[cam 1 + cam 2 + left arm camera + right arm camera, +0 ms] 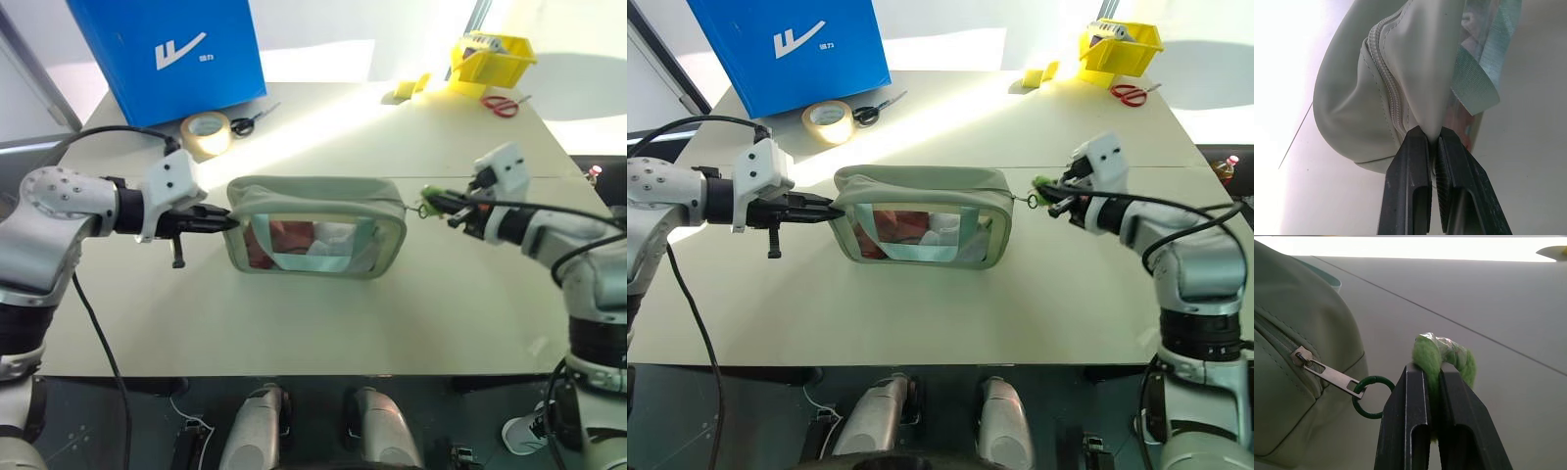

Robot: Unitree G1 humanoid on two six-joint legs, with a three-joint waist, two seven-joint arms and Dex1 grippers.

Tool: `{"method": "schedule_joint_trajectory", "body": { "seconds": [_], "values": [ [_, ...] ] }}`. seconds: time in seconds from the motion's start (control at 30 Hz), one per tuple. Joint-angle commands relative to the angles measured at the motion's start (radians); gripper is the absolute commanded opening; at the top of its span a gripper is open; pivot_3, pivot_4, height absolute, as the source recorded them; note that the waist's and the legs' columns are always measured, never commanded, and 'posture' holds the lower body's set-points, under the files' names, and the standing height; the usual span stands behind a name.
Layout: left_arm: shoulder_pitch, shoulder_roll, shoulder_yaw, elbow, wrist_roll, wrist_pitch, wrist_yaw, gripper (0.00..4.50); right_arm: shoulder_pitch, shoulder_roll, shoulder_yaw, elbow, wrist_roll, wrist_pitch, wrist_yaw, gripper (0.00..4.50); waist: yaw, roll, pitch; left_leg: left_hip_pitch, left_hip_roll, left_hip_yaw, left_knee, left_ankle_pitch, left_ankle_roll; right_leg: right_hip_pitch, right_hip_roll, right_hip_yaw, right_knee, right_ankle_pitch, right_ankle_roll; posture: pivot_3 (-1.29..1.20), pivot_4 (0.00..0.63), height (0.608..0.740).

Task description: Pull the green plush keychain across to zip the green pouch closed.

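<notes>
Near the front edge of the pale counter, bare surface. Across the middle, a sage-green pouch standing upright, clear window panel facing forward, with reddish and pale contents dimly visible inside. At the pouch's left end, the left fingers clenched on a fold of the pouch fabric just beside the zipper seam. At the pouch's right end, zipper pull drawn right up to the end of the pouch, with a dark green ring hanging from the metal tab. Just past that end, toward the right edge of the counter, the right fingers clamped shut around the green plush keychain, a fuzzy bright-green charm lifted clear of the counter and level with the pouch's top.

Farther back, toward the far left corner, a roll of tan tape lying flat, a pair of black-handled scissors just beside it, and a tall blue box with a white logo behind both. Toward the far right corner, a yellow bin, small yellow pieces nearby, and red-handled scissors close in front of the bin.
</notes>
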Motion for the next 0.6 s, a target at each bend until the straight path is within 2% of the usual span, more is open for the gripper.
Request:
{"method": "schedule_joint_trajectory", "body": {
  "seconds": [0.03,0.23,0.4,0.5,0.6],
  "values": [
    [-0.007,0.002,-0.021,-0.005,0.013,0.015,-0.007,0.00,0.045,0.077,0.047,-0.035,0.010,-0.024,-0.044,0.09,-0.001,0.000,0.000,0.000,0.000,0.000,0.000,0.000,0.000,0.000,0.000,0.000,0.000,0.000,0.000,0.00,0.150,0.740],
    [-0.007,0.006,-0.015,-0.014,0.014,0.027,-0.006,0.00,0.055,0.196,0.115,-0.001,-0.006,-0.052,-0.105,0.09,-0.001,0.001,0.000,0.000,0.000,0.000,0.000,0.000,0.000,0.000,0.003,0.000,0.000,0.000,0.000,0.00,0.150,0.740],
    [-0.001,0.003,-0.011,-0.022,0.014,0.030,-0.001,0.00,0.059,0.156,0.142,0.024,-0.037,-0.089,-0.079,0.09,-0.003,0.001,0.000,0.000,0.000,0.000,0.000,0.000,0.000,0.000,0.003,0.000,0.000,0.000,0.000,0.00,0.150,0.740],
    [0.000,0.000,-0.011,-0.020,0.015,0.026,0.001,0.00,0.024,0.061,0.102,0.023,-0.007,-0.079,-0.001,1.02,-0.001,0.001,0.000,0.000,0.001,0.000,0.000,0.000,0.000,-0.001,0.002,0.000,0.000,0.000,0.000,0.00,0.150,0.740],
    [-0.001,-0.004,-0.012,-0.019,0.017,0.022,0.003,0.00,-0.012,-0.042,0.084,0.037,0.001,-0.091,0.068,2.51,-0.001,0.001,0.001,0.000,0.000,0.000,0.000,0.000,0.000,-0.001,0.001,0.000,0.000,0.000,0.000,0.00,0.150,0.740]
  ]
}}
